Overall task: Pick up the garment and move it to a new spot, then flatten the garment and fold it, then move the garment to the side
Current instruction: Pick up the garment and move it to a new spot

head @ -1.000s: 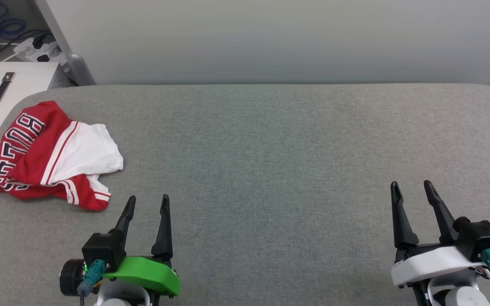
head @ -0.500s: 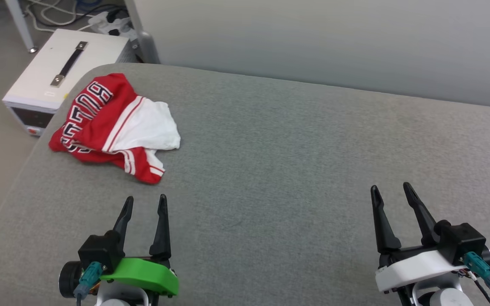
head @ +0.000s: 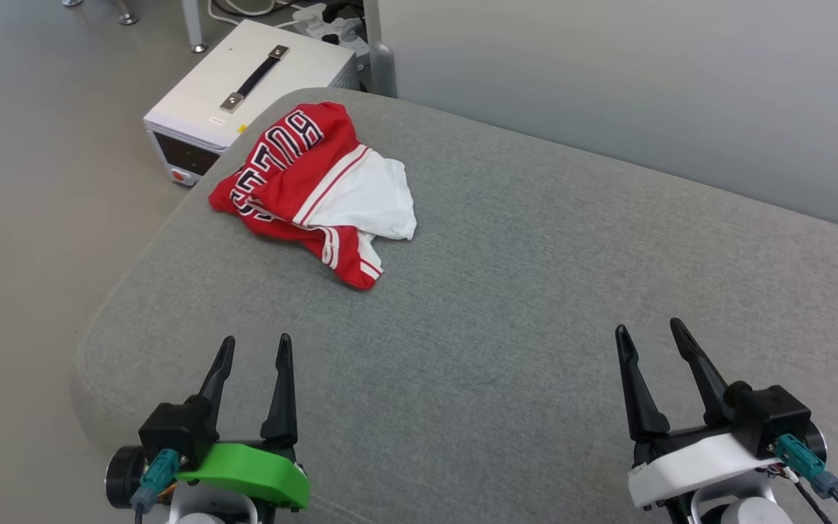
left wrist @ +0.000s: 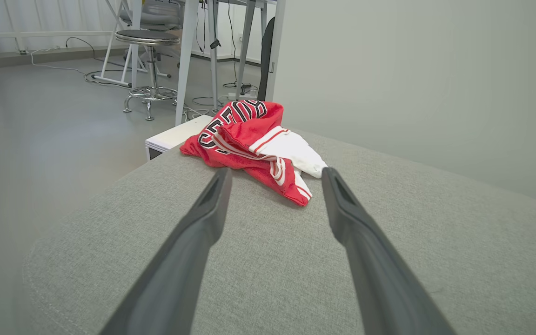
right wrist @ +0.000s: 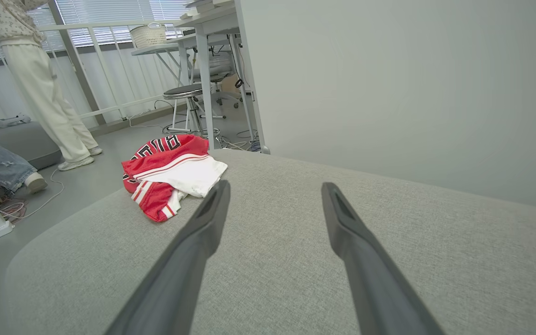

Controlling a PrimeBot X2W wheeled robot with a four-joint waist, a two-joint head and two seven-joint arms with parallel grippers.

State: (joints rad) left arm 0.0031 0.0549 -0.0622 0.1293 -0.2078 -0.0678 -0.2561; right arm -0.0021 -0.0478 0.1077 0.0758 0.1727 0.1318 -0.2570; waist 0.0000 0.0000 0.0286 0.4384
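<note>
On the far left corner of the grey padded tabletop [head: 535,291] the garment [head: 302,193] lies in a crumpled heap. The red part with black letters is on the far side, one white sleeve is turned to the right, and a striped edge points to the near side. It is close to the rounded edge of the tabletop, and a white box with a dark handle [head: 244,80] stands on the floor just beside that corner. Both end effectors are at the near side, well apart from the cloth. The left end effector [head: 256,338] has its two fingers apart and holds nothing, and the right end effector [head: 647,325] is the same. I think they are held open like this to be ready for the pick-up, which is not yet begun. The left one is nearer and its fingers point almost straight at the heap, so it seems the natural one to reach. Because the cloth is bunched, a pinch on a raised red fold should catch it more easily than on a flat part.
</note>
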